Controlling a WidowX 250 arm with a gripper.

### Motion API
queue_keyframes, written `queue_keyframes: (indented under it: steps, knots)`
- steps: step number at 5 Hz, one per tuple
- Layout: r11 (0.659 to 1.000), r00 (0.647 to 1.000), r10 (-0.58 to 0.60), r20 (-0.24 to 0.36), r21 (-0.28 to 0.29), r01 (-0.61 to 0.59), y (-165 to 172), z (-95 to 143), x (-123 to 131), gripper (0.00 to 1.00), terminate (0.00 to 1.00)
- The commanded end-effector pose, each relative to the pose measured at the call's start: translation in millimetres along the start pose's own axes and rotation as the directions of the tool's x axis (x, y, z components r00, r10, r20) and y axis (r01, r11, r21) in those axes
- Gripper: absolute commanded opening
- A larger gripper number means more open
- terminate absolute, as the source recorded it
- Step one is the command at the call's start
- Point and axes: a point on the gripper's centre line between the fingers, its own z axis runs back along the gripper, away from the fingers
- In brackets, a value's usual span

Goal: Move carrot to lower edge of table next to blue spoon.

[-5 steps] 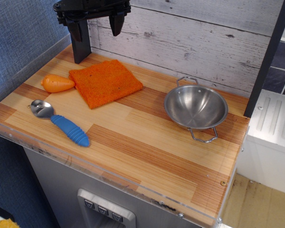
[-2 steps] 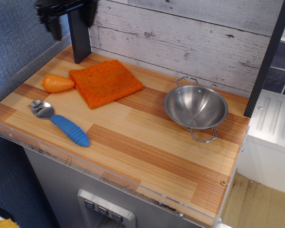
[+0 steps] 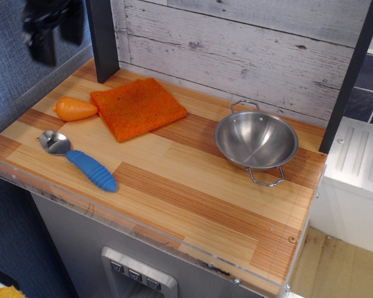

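The orange toy carrot (image 3: 75,108) lies on the striped wooden table (image 3: 193,198) near its left edge, touching the left side of the orange cloth. The blue spoon (image 3: 81,161) lies a little in front of it, metal bowl to the left, blue ribbed handle pointing right toward the front rim. My black gripper (image 3: 56,34) hangs blurred at the top left, above and behind the carrot, well clear of it. Its two fingers are apart and hold nothing.
A folded orange cloth (image 3: 137,107) lies at the back left. A steel bowl with wire handles (image 3: 256,140) stands at the right. A dark post (image 3: 104,38) rises at the back left. A clear plastic rim (image 3: 143,230) runs along the front edge.
My gripper has moved left and slightly down, from above the post and cloth to above the table's left edge. The carrot, spoon, cloth and bowl have not moved.
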Motion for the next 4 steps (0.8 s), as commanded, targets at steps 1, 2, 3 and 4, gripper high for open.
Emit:
queue_keyframes:
  steps: [1, 2, 3, 4]
  knots:
    - [0.936, 0.93, 0.353, -0.098, 0.04, -0.351, 24, -14, -10, 1.0, 0.0]
    - [0.933, 0.929, 0.357, -0.097, -0.016, -0.36, 23, -25, -16, 1.0, 0.0]
    - [0.94, 0.942, 0.328, -0.066, -0.079, -0.332, 18, -33, -16, 1.0, 0.0]
    - [0.944, 0.951, 0.309, -0.024, -0.118, -0.31, 10, -38, -10, 1.0, 0.0]
